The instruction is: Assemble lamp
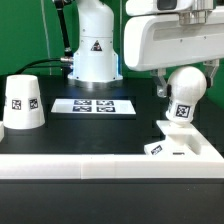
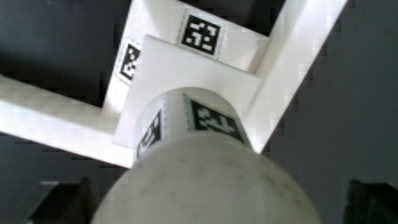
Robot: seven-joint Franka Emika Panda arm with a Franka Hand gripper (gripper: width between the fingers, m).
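Observation:
The ball-shaped white bulb [image 1: 185, 92] stands upright on the low angular base [image 1: 190, 145] at the exterior view's right, a tag on its neck. My gripper [image 1: 186, 80] hangs right over it, open, a dark finger [image 1: 160, 88] on each side of the ball. In the wrist view the bulb [image 2: 196, 165] fills the foreground, with the tagged base [image 2: 199, 40] beyond it. The dark fingers [image 2: 63, 200] stand on either side of the ball with a gap, not touching it. The tapered shade [image 1: 25, 103] sits mouth down at the exterior view's left, far from the gripper.
The marker board [image 1: 92, 105] lies flat in the middle of the black table. The arm's white pedestal [image 1: 92, 50] stands behind it. A long white rail [image 1: 90, 162] runs along the front edge and borders the base [image 2: 45, 115].

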